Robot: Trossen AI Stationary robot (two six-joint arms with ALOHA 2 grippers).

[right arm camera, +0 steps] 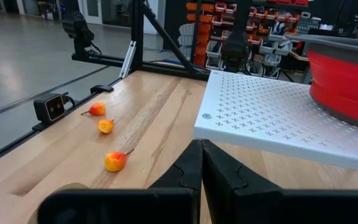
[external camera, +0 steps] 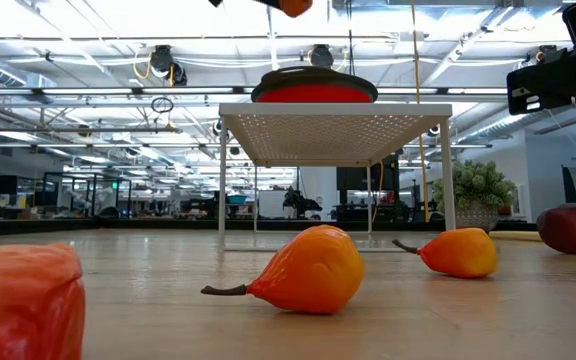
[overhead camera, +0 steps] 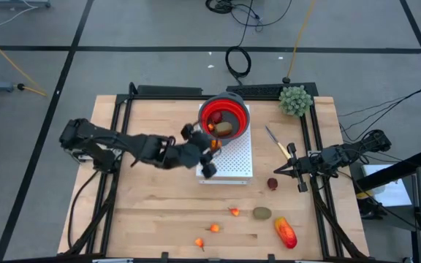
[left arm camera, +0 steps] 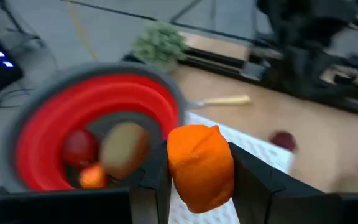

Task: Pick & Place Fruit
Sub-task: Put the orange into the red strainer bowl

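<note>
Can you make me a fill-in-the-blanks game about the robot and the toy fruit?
1. The left gripper is holding a small ____ fruit.
2. The red bowl sits on top of a white ____.
3. The right gripper has its fingers ____ and holds nothing.
4. The green spiky plant stands at the table's far ____ corner in the high view.

Missing words: orange; stand; shut; right
</note>
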